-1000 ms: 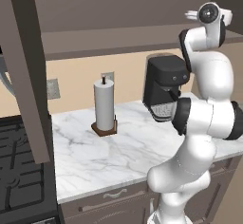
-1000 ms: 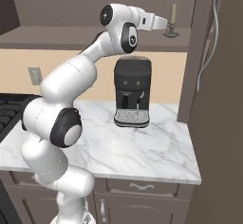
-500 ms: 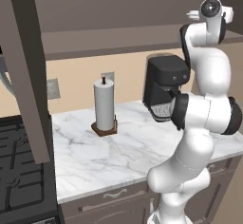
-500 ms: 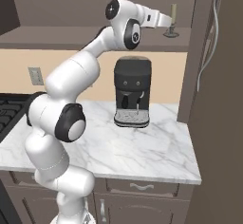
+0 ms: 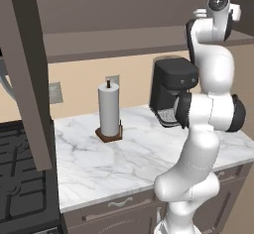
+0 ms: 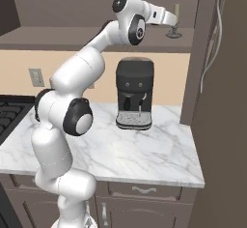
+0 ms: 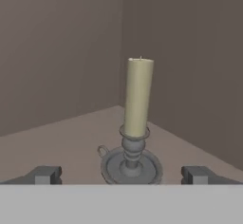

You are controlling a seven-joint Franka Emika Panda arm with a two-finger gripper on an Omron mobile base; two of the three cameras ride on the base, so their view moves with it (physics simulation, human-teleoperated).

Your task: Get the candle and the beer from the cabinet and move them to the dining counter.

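Inside the cabinet (image 6: 96, 36), on its shelf, the candle (image 7: 137, 99) stood upright in its dark holder, near the back corner; the gripper (image 7: 121, 174) hung just in front of it, jaws spread wide and empty, one fingertip at about 8 o'clock of the holder and one at 4 o'clock, neither touching; from the right base view the candle (image 6: 176, 17) sat at 3 o'clock of the hand; nothing seemed carried yet, so grasping the candle, fetching the beer and both trips to the dining counter remained
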